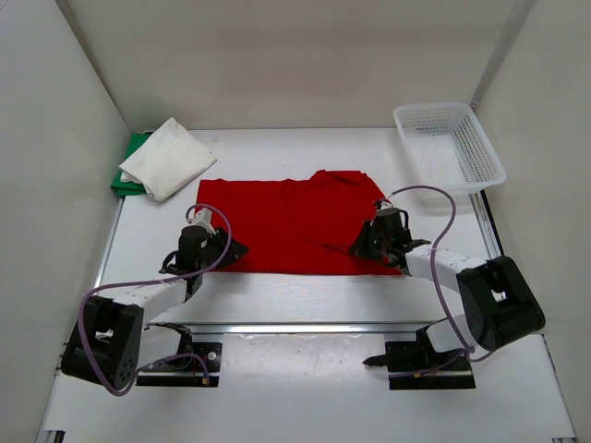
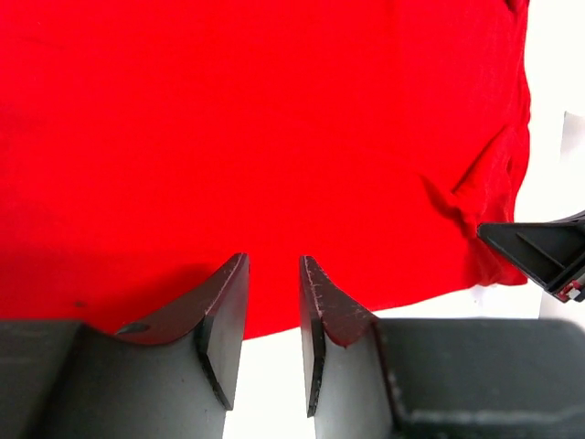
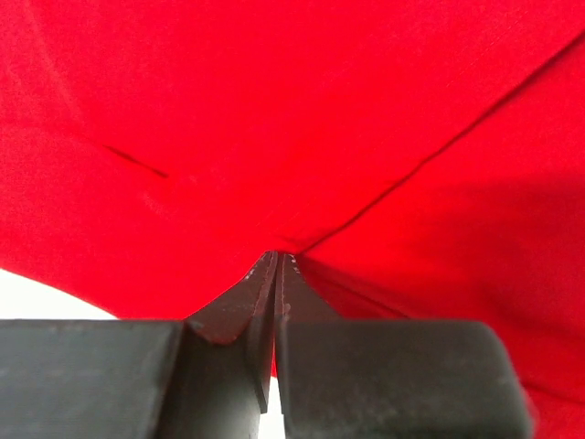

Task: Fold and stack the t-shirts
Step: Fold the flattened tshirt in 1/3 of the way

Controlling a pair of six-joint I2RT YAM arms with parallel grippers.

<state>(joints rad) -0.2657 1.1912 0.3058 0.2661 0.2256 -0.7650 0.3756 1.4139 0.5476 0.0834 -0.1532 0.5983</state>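
Top external view: we count three t-shirts, one basket and two grippers. The red t-shirt point(image 1: 286, 226) lies spread at the centre of the table point(image 1: 277, 300), between the two arms. The white t-shirt point(image 1: 166, 159) sits folded on top of the green t-shirt point(image 1: 126, 175) at the far left corner. The white mesh basket point(image 1: 480, 157) stands at the far right, apart from the shirts. We find the left gripper point(image 2: 274, 261) at the near hem of the red t-shirt, jaws narrowly apart, the cloth flat beneath them. The right gripper point(image 3: 276, 256) is clamped tight on the red t-shirt near its right edge, with creases radiating from the tips.
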